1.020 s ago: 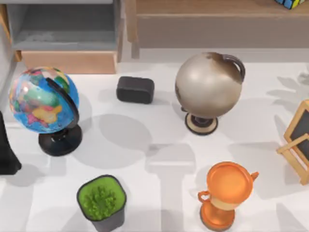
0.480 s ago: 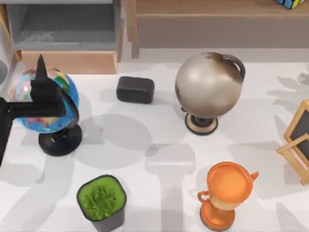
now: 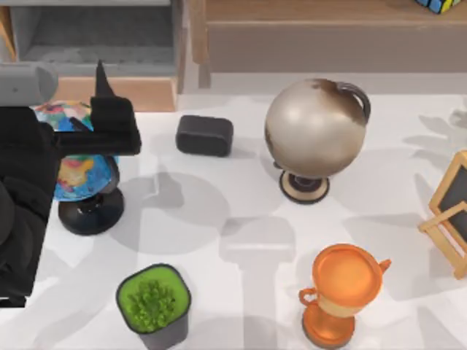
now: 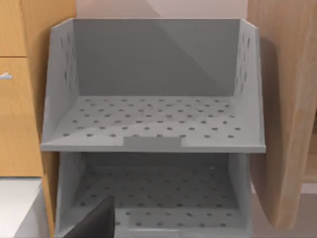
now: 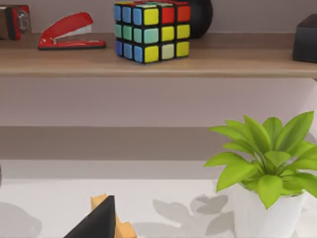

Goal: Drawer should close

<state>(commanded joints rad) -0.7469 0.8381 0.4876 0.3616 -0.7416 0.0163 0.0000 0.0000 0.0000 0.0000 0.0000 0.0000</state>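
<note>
Since half-second ago: left gripper swung up-right across colourful globe, now just short of drawer front panel. Drawer at tabletop's far left, pulled out, grey floor exposed. Jaws: single dark tip visible, spread or clenched cannot tell. Approach step, probably no contact yet. Next: meet panel squarely, push straight back. Right arm parked, facing shelf.

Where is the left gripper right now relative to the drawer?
In the top view the left gripper is at the table's far left, above the coloured globe, its tip at the open drawer and its light-wood front panel.
</note>
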